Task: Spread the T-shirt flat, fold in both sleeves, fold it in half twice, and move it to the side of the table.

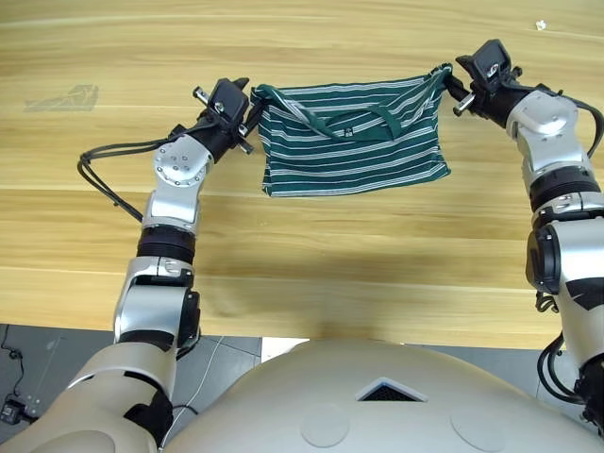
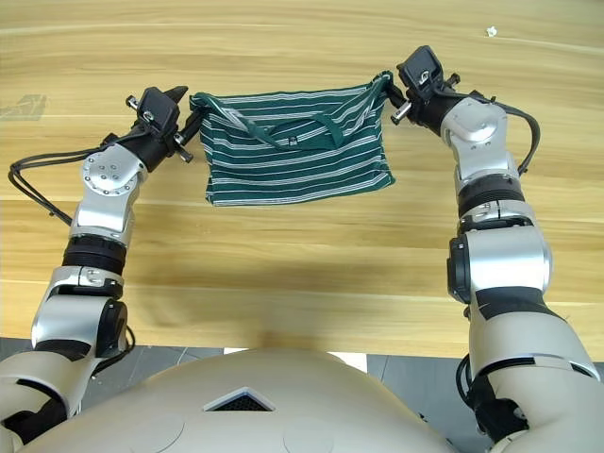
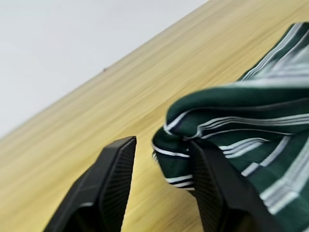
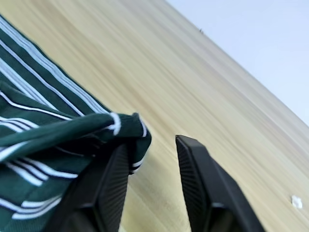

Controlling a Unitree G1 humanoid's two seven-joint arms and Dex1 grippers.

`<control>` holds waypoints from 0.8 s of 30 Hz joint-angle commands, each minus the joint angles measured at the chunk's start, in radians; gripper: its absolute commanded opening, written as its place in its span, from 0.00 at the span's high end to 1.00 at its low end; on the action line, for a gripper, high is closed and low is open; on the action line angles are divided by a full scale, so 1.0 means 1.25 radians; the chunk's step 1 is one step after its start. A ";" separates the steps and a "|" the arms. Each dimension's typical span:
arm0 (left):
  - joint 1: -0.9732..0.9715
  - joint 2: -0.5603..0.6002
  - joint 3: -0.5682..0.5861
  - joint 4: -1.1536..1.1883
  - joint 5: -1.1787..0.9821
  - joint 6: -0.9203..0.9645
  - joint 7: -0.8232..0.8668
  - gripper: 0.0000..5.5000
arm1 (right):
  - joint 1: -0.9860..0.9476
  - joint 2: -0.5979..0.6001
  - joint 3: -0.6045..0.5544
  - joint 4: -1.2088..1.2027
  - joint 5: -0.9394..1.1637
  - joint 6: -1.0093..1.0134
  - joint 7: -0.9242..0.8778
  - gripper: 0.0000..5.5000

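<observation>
A green T-shirt (image 1: pixel 354 142) with white stripes hangs folded into a rectangle over the wooden table (image 1: pixel 311 264), its collar showing along the far edge. My left gripper (image 1: pixel 247 109) sits at the shirt's far left corner and my right gripper (image 1: pixel 453 80) at its far right corner. In the left wrist view the fingers (image 3: pixel 116 179) stand apart, and the bunched shirt corner (image 3: pixel 217 101) rests against the inner one. The right wrist view shows the same: open fingers (image 4: pixel 198 183), the shirt corner (image 4: pixel 72 130) draped over one, bare table in the gap.
A small white scrap (image 1: pixel 541 25) lies far right on the table, and a faint grey mark (image 1: pixel 66 97) far left. Black cables (image 1: pixel 104 165) loop beside my left arm. The table's front edge (image 1: pixel 283 332) runs close to my body, with wide bare wood around the shirt.
</observation>
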 commanded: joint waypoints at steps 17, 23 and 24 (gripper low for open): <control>0.055 -0.059 0.002 0.060 -0.004 -0.012 0.055 0.05 | 0.030 0.050 -0.069 0.019 0.001 0.004 -0.114 0.04; 0.058 -0.056 -0.002 0.036 0.008 -0.026 0.068 0.02 | 0.043 0.048 -0.054 0.016 -0.024 -0.007 -0.113 0.02; 0.062 -0.051 -0.002 0.010 0.014 -0.031 0.075 0.02 | 0.045 0.046 -0.047 0.009 -0.028 -0.016 -0.101 0.02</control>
